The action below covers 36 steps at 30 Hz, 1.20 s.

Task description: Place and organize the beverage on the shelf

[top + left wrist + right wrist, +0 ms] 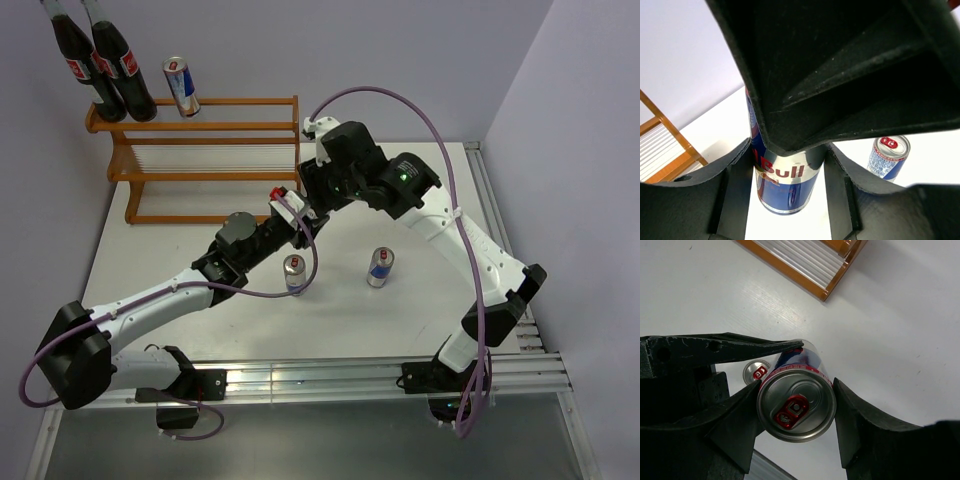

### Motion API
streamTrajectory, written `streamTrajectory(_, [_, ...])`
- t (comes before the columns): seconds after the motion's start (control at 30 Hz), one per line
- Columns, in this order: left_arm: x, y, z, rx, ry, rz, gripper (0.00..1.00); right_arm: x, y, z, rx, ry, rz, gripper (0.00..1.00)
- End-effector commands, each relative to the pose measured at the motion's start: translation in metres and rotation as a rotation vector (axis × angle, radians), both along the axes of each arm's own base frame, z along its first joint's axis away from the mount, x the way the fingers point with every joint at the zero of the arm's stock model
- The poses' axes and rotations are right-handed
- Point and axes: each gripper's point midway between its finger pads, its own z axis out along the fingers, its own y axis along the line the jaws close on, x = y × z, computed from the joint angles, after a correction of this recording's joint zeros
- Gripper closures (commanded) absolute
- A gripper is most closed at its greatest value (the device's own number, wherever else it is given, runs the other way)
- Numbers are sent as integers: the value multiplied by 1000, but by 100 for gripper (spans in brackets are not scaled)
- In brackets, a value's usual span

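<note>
A slim blue-and-silver can (281, 196) is held in the air in front of the shelf (200, 150). My left gripper (287, 208) closes on its lower body (782, 185). My right gripper (310, 190) closes on its top rim (796, 407) from above. Both pairs of fingers touch it. Two cola bottles (72, 65) (125, 65) and one can (182, 87) stand at the left end of the shelf's top tier. Two more cans (293, 272) (380, 266) stand on the table.
The white table (180, 250) runs to the shelf at the back left. The shelf's lower tiers hold nothing. Its corner shows in the right wrist view (810, 265) and its end in the left wrist view (670, 155). Purple cables loop over both arms.
</note>
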Motion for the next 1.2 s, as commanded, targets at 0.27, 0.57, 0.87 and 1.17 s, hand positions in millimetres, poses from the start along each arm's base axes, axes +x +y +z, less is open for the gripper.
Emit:
streamTrajectory(0.27, [29,27,51,-192,-49,171,100,-31,31,52,286,14,132,32])
streamTrajectory(0.57, [40,44,60,-243,-28,246,100,-10,8,55,269,-51,-12,28])
streamTrajectory(0.87, [63,92,94,-363,3,427,100,12,-67,91,373,-201,-259,13])
streamTrajectory(1.17, [121,149,136,-390,89,720,100,18,-110,79,370,-225,-361,11])
